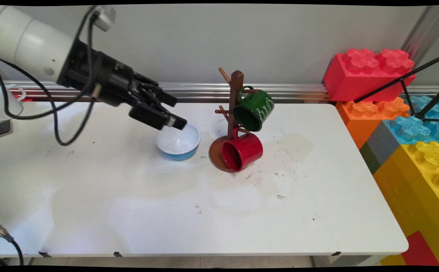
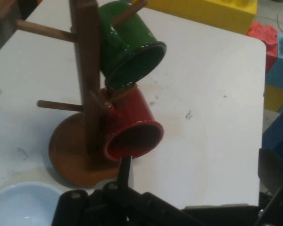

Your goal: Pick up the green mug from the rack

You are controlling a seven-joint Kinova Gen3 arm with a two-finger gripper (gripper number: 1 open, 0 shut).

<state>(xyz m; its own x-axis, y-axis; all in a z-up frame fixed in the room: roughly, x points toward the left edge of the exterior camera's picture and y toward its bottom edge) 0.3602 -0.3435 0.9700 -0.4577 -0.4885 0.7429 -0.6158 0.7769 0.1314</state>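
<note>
The black two-finger hand (image 1: pixel 174 122) is held over the rim of the blue-and-white bowl (image 1: pixel 178 142), nothing gripped; its fingers are fully open. The wooden mug tree (image 1: pixel 235 113) beside should be given clearance.

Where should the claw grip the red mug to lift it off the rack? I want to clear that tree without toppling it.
Probably the red mug by its rim or wall, coming from the table's near side: its open mouth faces that way, while its handle is hooked on a peg of the wooden mug tree, close under the green mug.
</note>
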